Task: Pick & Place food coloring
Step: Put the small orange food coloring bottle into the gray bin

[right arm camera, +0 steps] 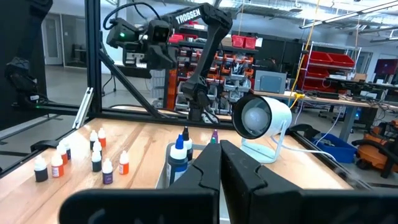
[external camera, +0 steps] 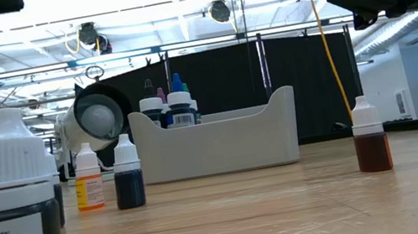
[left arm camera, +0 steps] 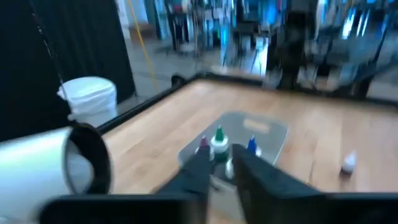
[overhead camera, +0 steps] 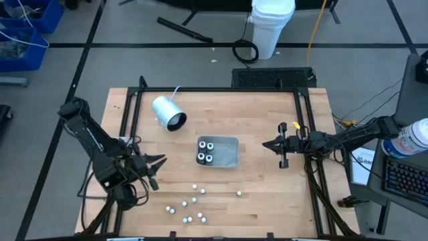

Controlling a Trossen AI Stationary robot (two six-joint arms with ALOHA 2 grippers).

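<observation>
High view, L to R: left gripper (overhead camera: 159, 161) at table's left side, above the wood, nothing seen held; fingers look slightly apart in wrist view but blurred, so can't tell for sure. White-grey cylinder (overhead camera: 168, 112) lying behind it. Loose food coloring bottles (overhead camera: 194, 201) scattered on front of table (overhead camera: 267, 194), approx. ten. Grey tray (overhead camera: 230, 152) at centre w/ four bottles inside. Right gripper (overhead camera: 266, 144) near tray's right edge, fingers together, empty.

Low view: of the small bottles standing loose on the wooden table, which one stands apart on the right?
The small bottle of dark amber liquid with a white cap; the other loose bottles cluster left of the grey tray.
</observation>
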